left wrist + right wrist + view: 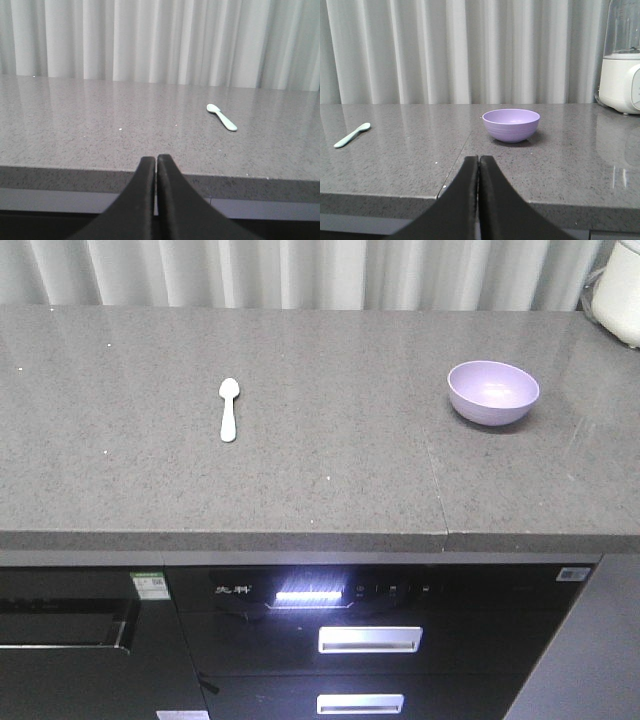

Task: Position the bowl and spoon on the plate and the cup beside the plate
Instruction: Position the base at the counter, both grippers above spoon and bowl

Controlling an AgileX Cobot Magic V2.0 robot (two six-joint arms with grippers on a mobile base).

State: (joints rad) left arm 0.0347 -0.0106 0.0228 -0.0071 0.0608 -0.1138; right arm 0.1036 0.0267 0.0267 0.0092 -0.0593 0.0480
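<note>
Spoon (229, 408) and bowl (493, 392) are set well apart on the countertop (320, 490).
The bowl is seated upright to the right; the left gripper (156, 160) and right gripper (479, 160) are held closed, empty, short of the countertop edge.

Grey speckled countertop (320, 360), spoon (229, 408) left, bowl (493, 392) right, perhaps blender (622, 300) far-right
</note>
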